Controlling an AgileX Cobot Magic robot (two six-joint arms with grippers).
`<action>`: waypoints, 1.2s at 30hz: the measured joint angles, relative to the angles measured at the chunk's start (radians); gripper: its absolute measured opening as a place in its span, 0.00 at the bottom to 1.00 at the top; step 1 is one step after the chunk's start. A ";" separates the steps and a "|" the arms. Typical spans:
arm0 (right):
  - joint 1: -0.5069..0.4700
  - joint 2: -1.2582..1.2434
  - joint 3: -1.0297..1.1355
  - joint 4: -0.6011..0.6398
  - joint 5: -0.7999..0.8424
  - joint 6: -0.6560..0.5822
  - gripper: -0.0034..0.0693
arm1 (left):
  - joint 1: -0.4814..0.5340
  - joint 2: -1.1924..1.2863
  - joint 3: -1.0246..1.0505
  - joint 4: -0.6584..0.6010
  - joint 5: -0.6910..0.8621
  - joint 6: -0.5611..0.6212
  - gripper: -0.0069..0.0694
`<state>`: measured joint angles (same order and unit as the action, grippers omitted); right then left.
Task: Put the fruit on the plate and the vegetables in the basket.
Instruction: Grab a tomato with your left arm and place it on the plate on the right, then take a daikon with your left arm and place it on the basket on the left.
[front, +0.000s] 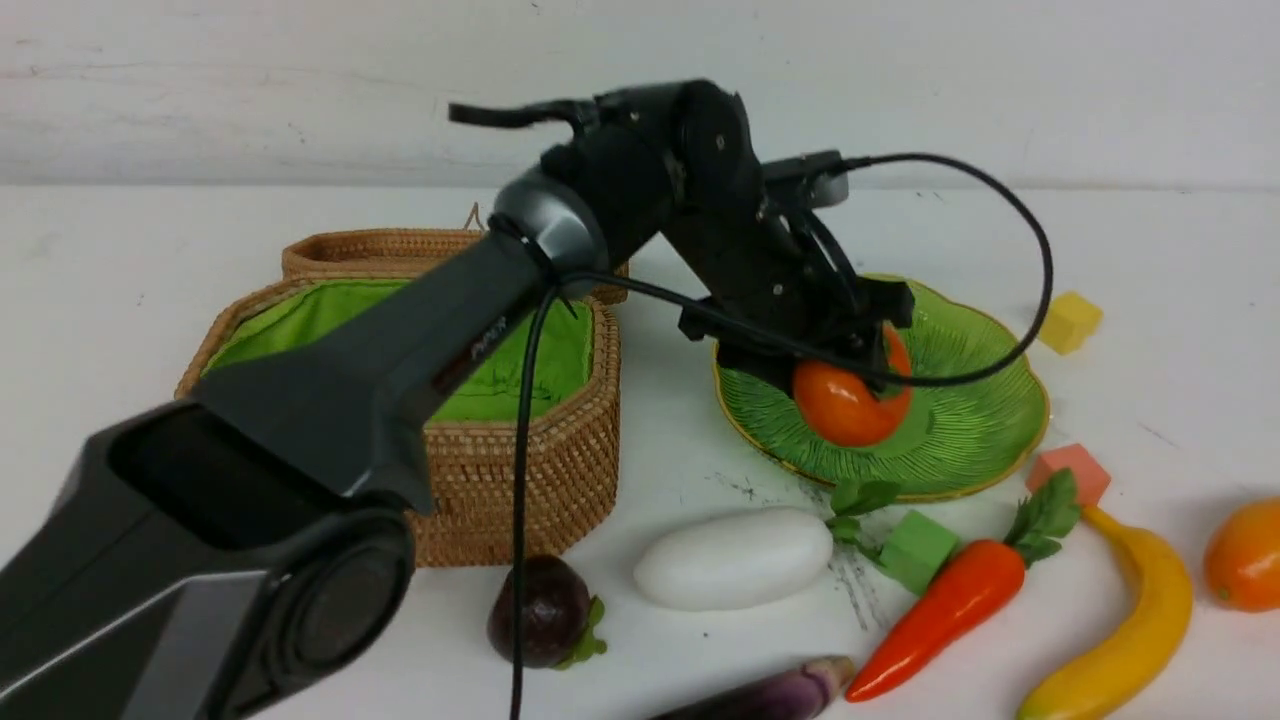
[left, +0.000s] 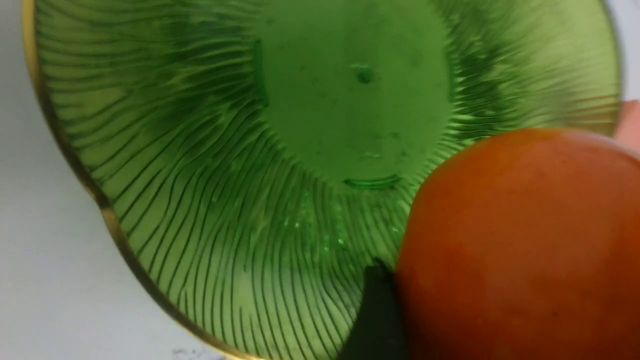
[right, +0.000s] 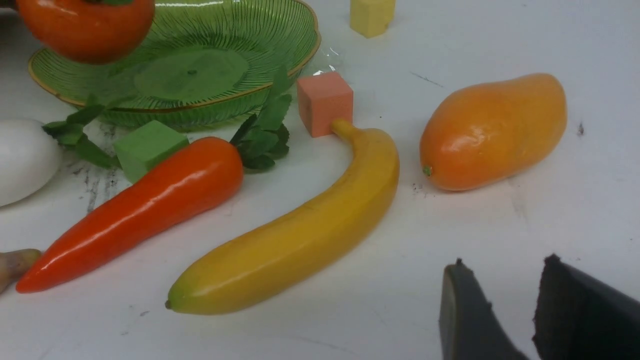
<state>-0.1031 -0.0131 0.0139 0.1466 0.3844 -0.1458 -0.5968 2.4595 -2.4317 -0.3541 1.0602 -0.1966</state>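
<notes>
Found right gripper (right: 505, 262) narrowly parted, empty, nearside of the plate (front: 980, 420) by banana (right: 300, 235). Found left gripper (front: 840, 375) clasping round orange fruit (front: 845, 410) just above the plate, off-centre toward rim. Judged liable to roll off upon release.

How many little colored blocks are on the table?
3. The yellow block sits right of the plate, the pink block is at the stem end of the banana, and the green block lies between the radish and the carrot. The left arm could hide more.
</notes>
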 joint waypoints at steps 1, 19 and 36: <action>0.000 0.000 0.000 0.000 0.000 0.000 0.37 | 0.000 0.004 0.000 0.000 -0.001 -0.002 0.82; 0.000 0.000 0.000 0.000 0.000 0.000 0.37 | 0.002 -0.266 0.075 0.055 0.173 0.211 0.92; 0.000 0.000 0.000 0.000 0.000 0.000 0.37 | -0.121 -0.489 0.801 0.321 -0.155 0.422 0.88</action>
<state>-0.1031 -0.0131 0.0139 0.1466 0.3844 -0.1458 -0.7177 1.9707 -1.6304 -0.0327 0.9049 0.2258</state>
